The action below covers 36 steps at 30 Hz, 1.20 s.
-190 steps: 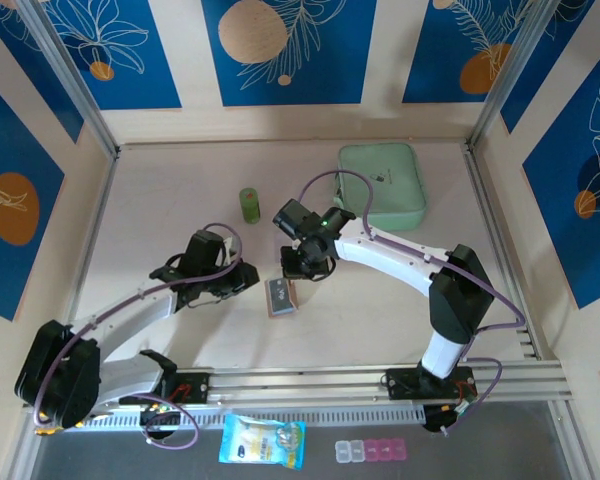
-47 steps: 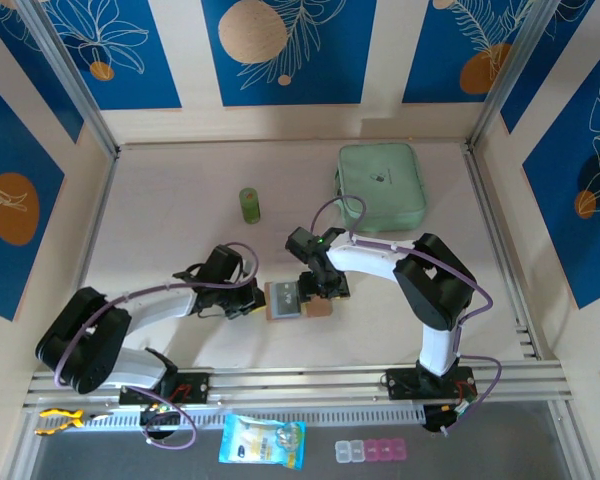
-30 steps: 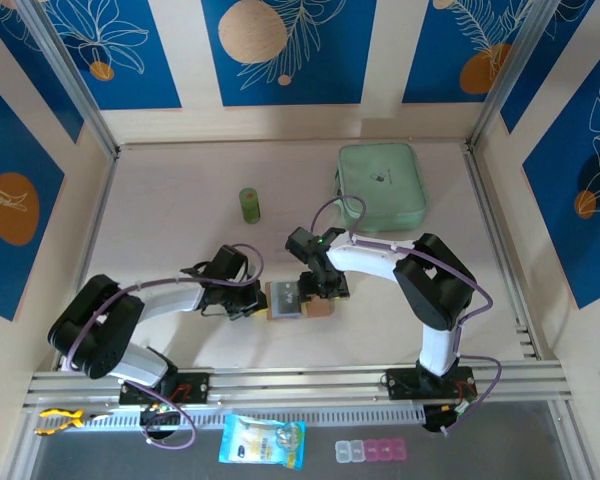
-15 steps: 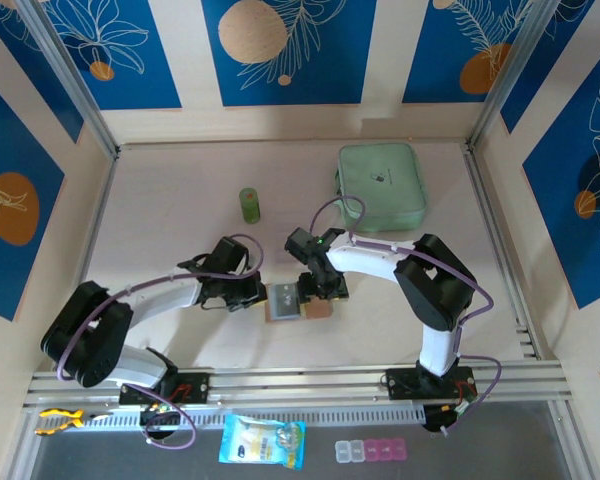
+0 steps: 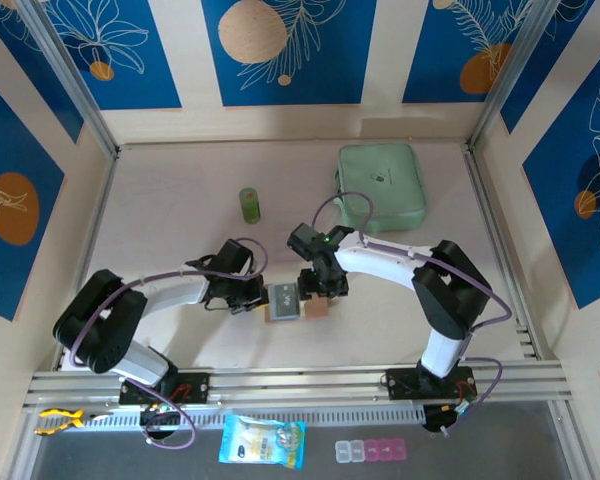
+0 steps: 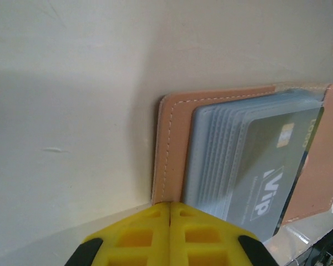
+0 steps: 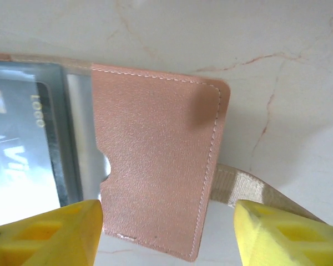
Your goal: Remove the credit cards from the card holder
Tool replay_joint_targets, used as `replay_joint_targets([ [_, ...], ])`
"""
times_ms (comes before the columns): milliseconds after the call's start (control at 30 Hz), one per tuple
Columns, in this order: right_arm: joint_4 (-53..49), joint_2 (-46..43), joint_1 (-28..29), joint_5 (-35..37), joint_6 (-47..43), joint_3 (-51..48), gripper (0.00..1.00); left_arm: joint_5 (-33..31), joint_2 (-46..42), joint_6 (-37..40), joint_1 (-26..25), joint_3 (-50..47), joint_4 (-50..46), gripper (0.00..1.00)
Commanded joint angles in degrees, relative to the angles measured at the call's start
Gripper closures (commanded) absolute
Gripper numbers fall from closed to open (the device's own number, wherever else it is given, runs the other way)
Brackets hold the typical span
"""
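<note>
Pinkish-tan card holder [image 5: 292,300] lay open on the table [image 5: 170,210], credit cards [image 6: 255,166] not yet out; our left gripper [image 6: 170,209] was clenched empty at its edge, our right gripper [image 7: 169,217] spread over its flap.

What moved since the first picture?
Both arms came down to the card holder, which now lies spread open. The left tool, shut, moved right to its left edge; the right tool, open, sits over its pink flap. The green bottle and mint pouch stayed put.
</note>
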Motion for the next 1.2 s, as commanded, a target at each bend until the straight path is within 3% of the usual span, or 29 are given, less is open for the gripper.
replay_joint_targets([
  [0,-1.60,-2.04,0.11,-0.69,0.66,0.10,0.41,-0.20,0.97,1.04,-0.62,-0.52,0.37,1.00],
  [167,1.55,-2.29,0.20,-4.21,0.77,-0.69,0.50,-0.75,-0.35,0.96,-0.57,-0.52,-0.04,1.00],
  [567,5.96,-1.42,-0.71,-8.12,1.17,-2.13,0.56,-0.37,-4.14,0.00,-1.42,2.89,-1.49,1.00],
  [933,20.33,-5.20,-3.77,-21.43,2.07,-9.63,0.64,0.63,0.71,-1.68,-4.83,4.41,2.57,1.00],
  [1167,24.65,-4.12,-4.17,-24.14,2.26,-11.58,0.72,-0.69,1.39,-1.01,-4.88,3.45,2.04,1.00],
])
